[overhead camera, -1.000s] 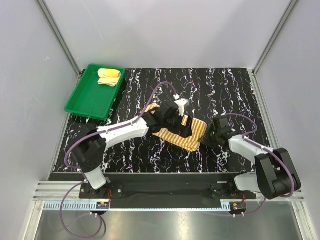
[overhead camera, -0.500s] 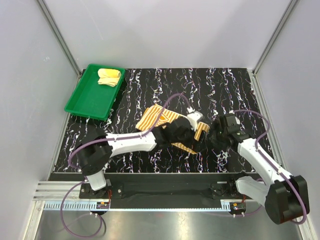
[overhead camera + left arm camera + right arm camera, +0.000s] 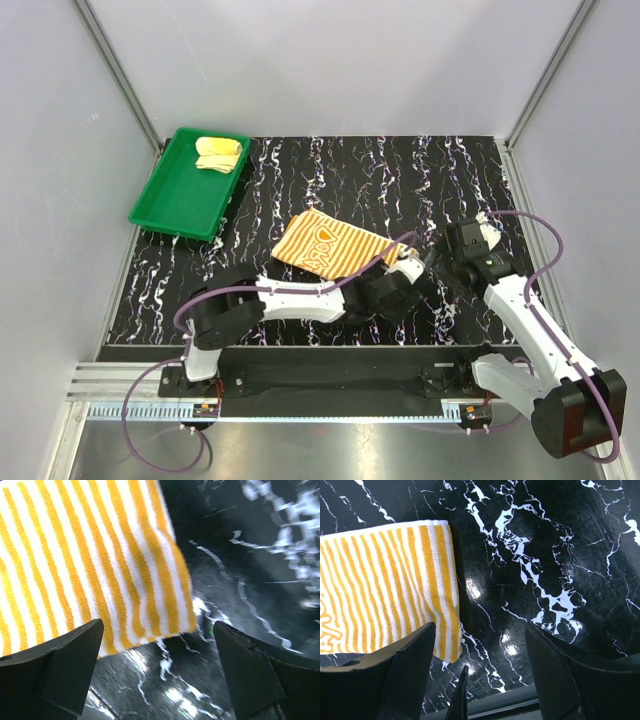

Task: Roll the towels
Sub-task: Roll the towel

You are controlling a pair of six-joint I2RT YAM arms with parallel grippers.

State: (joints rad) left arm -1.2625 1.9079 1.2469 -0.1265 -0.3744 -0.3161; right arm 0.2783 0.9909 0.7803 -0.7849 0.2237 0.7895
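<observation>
The orange-and-cream striped towel (image 3: 330, 245) lies flat on the black marbled table (image 3: 300, 180), showing an orange motif. The pale yellow towel (image 3: 218, 153) sits rolled in the green tray (image 3: 170, 200). My left gripper (image 3: 398, 285) is open, low at the striped towel's near right corner, with bare table between its fingers (image 3: 65, 665). That towel (image 3: 85, 565) fills the upper left of the left wrist view, where the left gripper (image 3: 157, 647) holds nothing. My right gripper (image 3: 438, 272) is open just right of the towel (image 3: 380, 590). The right gripper (image 3: 480, 630) hangs over bare table.
The green tray stands at the table's far left corner. Grey walls and metal frame posts (image 3: 120, 70) enclose the table. The left arm (image 3: 290, 300) stretches across the near side of the table. Purple cables (image 3: 520, 225) loop off both arms.
My right gripper has opened and drawn back to the right. The left gripper slid off the towel toward the near right. The towel now lies uncovered.
</observation>
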